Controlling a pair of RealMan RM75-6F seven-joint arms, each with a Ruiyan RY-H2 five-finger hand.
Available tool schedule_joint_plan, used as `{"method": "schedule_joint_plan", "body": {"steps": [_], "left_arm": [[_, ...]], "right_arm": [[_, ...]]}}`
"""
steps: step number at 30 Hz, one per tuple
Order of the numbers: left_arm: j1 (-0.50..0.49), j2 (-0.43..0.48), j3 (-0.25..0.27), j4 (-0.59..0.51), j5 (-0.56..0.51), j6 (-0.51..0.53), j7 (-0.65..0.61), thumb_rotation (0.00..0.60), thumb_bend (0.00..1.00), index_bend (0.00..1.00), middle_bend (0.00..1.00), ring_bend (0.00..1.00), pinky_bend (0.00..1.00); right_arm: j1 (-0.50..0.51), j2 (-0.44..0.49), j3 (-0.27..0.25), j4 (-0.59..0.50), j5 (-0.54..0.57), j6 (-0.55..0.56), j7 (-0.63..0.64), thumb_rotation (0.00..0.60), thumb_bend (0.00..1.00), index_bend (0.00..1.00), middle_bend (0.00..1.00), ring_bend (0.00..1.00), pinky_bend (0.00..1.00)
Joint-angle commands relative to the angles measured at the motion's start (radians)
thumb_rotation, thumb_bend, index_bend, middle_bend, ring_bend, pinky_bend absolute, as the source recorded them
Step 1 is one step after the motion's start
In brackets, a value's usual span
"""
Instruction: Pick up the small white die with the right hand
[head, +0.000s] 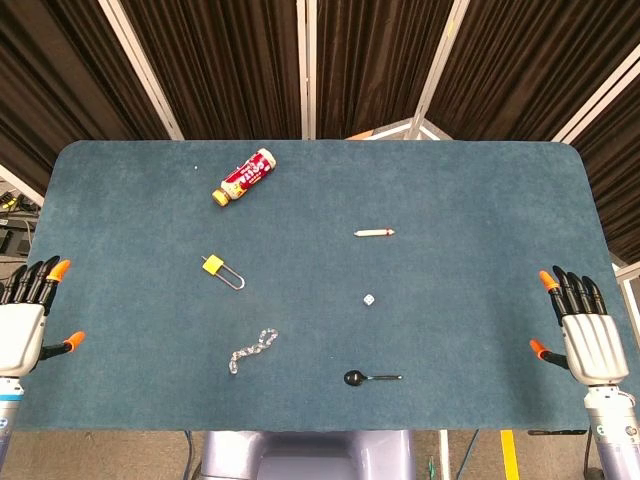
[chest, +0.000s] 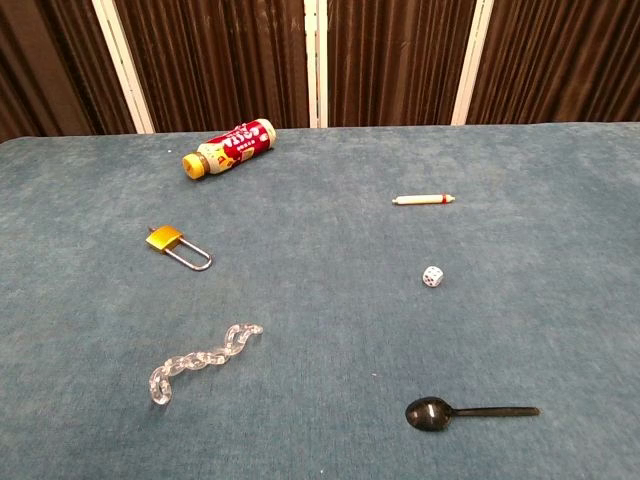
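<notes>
The small white die (head: 368, 300) lies alone on the blue table (head: 480, 210), a little right of centre; the chest view shows the die (chest: 432, 276) with its dots facing up. My right hand (head: 580, 330) hovers above the table's right edge, fingers straight and apart, holding nothing, far to the right of the die. At the left edge my left hand (head: 25, 315) is likewise open and empty. Neither hand shows in the chest view.
A black spoon (head: 371, 377) lies just in front of the die, a white stick with red tip (head: 374, 232) behind it. Further left are a yellow padlock (head: 221, 269), a clear chain (head: 251, 350) and a red bottle (head: 245, 176) lying on its side.
</notes>
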Motion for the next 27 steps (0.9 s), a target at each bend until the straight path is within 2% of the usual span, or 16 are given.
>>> {"method": "schedule_joint_plan", "body": {"steps": [1,14,19,23,27], "left_arm": [[0.000,0.000,0.000,0.000,-0.001,0.000,0.001,0.600,0.12,0.00,0.00,0.00,0.00],[0.006,0.010,-0.005,-0.004,-0.007,0.009,-0.016,0.600,0.12,0.00,0.00,0.00,0.00],[0.003,0.009,-0.008,0.006,-0.022,-0.005,-0.027,0.600,0.12,0.00,0.00,0.00,0.00],[0.000,0.009,-0.012,0.012,-0.030,-0.011,-0.035,0.600,0.12,0.00,0.00,0.00,0.00],[-0.005,0.009,-0.018,0.020,-0.043,-0.025,-0.046,0.600,0.12,0.00,0.00,0.00,0.00]], "right_arm": [[-0.001,0.000,0.001,-0.001,-0.004,0.000,-0.002,0.600,0.05,0.00,0.00,0.00,0.00],[0.017,-0.001,0.009,-0.040,-0.059,-0.006,0.009,0.600,0.06,0.01,0.00,0.00,0.00],[0.086,-0.024,0.040,-0.076,-0.079,-0.070,-0.035,0.600,0.10,0.22,0.00,0.00,0.00],[0.160,-0.054,0.079,-0.118,-0.054,-0.162,-0.100,0.600,0.10,0.26,0.02,0.00,0.00],[0.248,-0.096,0.123,-0.173,0.015,-0.293,-0.205,0.600,0.13,0.29,0.05,0.00,0.00]]}}
